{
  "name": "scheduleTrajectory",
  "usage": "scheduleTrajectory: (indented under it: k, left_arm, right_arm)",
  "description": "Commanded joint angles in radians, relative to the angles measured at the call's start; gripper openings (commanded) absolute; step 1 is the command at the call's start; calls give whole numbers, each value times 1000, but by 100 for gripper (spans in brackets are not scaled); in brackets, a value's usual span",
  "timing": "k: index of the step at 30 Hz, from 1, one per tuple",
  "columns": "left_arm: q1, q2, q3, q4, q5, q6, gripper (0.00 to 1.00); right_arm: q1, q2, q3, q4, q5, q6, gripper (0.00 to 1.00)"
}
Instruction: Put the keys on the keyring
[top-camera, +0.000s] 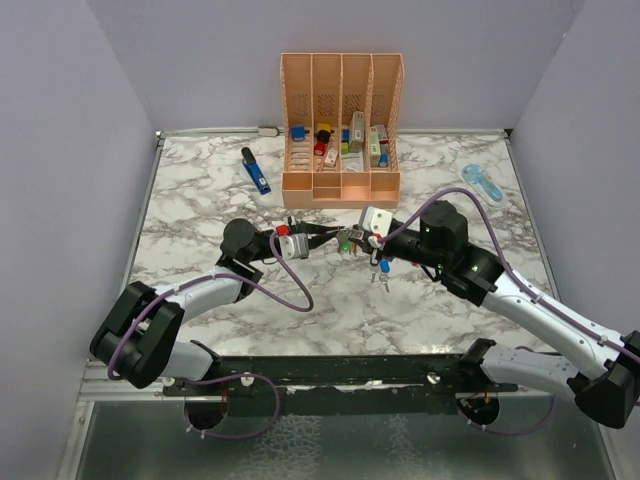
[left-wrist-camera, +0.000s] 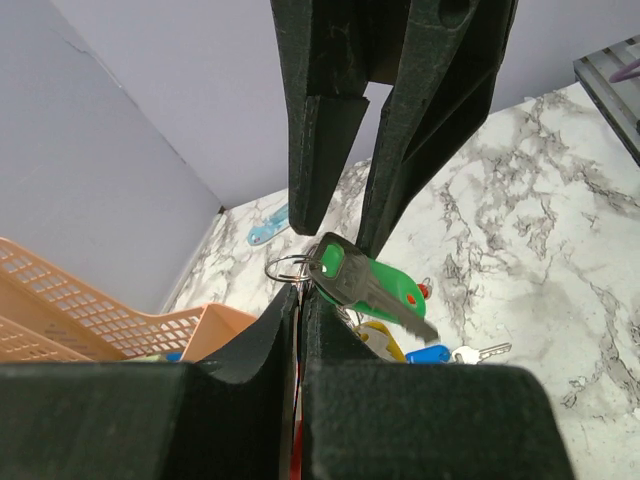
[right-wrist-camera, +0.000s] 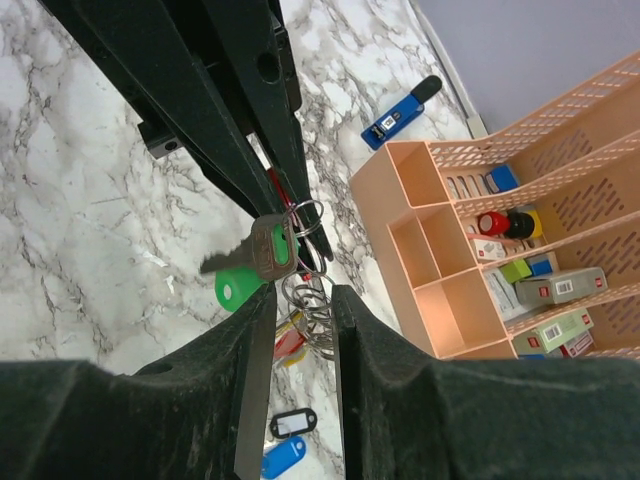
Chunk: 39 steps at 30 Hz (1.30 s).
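Green key (left-wrist-camera: 345, 280) between inward-reaching arms; left hand (left-wrist-camera: 299, 300) clamped on keyring (right-wrist-camera: 280, 191), right hand (right-wrist-camera: 303, 300) grip indiscernible

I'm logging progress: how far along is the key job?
Done: several keys look bunched on linked rings. In hand: the left gripper seems shut on the red keyring, with the green key and a metal ring at its tips, facing the right gripper. Left: I cannot tell whether that key is threaded on; it probably needs seating.
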Motion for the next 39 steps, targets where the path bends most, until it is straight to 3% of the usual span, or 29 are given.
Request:
scheduleTrajectory:
  k: [1,20,29,35,39]
  left_arm:
    - [5,-9,31,29,49,-30,0]
    - [4,-19,45,-1,123,-66,0]
    - [5,-5,80,-32,162,-71,0]
    - [5,-5,90,-33,196,-99,0]
    - [9,-11,92,-37,192,-103,0]
  right_arm:
    - [6,-37,27,-34,9,-18,30]
    - [15,5,52,-24,4,-64,27]
    - [38,21,56,-41,-14,-69,17]
    - [42,26,60,-55,-10,-66,1]
    - [42,17,58,-55,14,-48,1]
